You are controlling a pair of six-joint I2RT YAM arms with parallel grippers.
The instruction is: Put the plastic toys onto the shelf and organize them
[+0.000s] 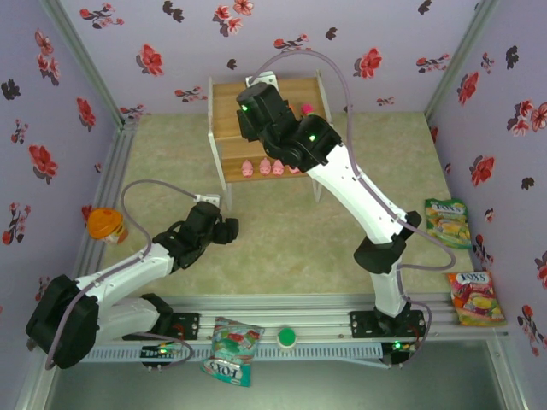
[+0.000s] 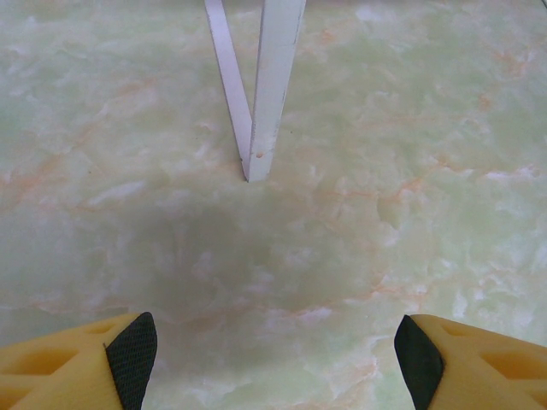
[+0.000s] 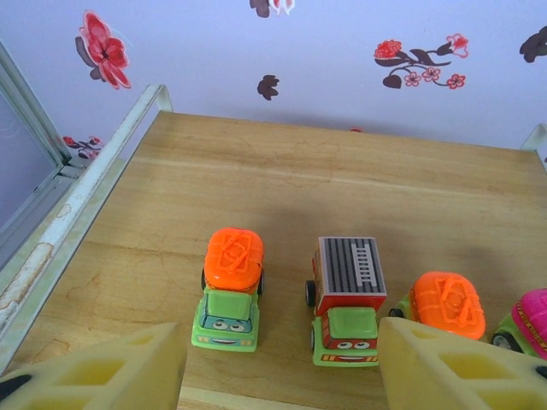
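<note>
The shelf stands at the back of the table, and my right arm reaches over its top board. On that board, several toy cars stand in a row facing me: an orange-topped green one, a red fire truck, another orange-topped one and a pink-topped one. My right gripper is open just in front of the first two, touching neither. Four pink pigs line the lower board. My left gripper is open and empty above the table, near the shelf's white front leg.
Snack bags lie at the right and at the near rail. A round orange-topped item sits at the left wall. A green round item rests on the rail. Flowered walls enclose the table.
</note>
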